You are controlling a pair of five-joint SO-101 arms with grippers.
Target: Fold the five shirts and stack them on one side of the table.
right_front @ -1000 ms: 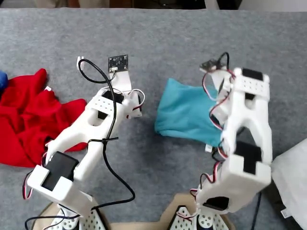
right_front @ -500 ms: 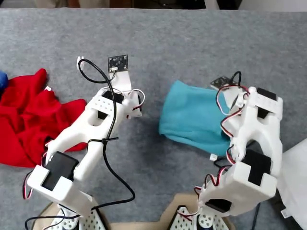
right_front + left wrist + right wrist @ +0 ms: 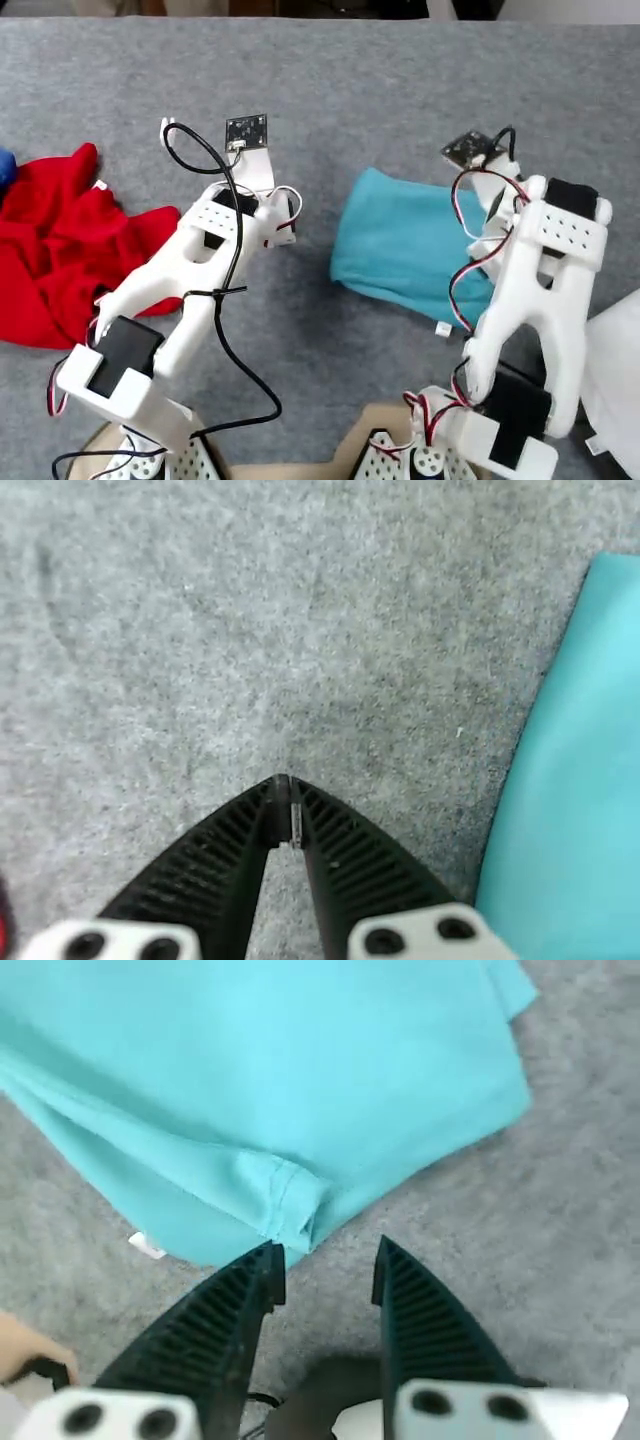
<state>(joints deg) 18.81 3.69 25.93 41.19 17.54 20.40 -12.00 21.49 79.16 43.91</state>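
1. I am taking the teal shirt (image 3: 400, 245) as my reference point; it is lying folded into a rough rectangle on the grey table (image 3: 400, 80).
2. The right gripper (image 3: 325, 1260) is hovering just off the teal shirt's edge, by a small puckered seam (image 3: 290, 1195). Its jaws are standing a little apart (a narrow gap, with nothing between them).
3. The right arm (image 3: 540, 300) is standing on the teal shirt's side away from the red shirt (image 3: 60, 245), and in the high view it is overlapping that edge.
4. The left gripper (image 3: 283, 792) is pointing at bare table just beside the teal shirt's opposite edge, with its fingers pressed together and gripping nothing.
5. The red shirt is lying crumpled well apart from the teal shirt, beyond the left arm (image 3: 190, 270).
6. A white cloth (image 3: 615, 370) is lying beyond the right arm from the teal shirt.
7. A small white tag (image 3: 441, 328) is sticking out from the teal shirt's edge nearest the arm bases.
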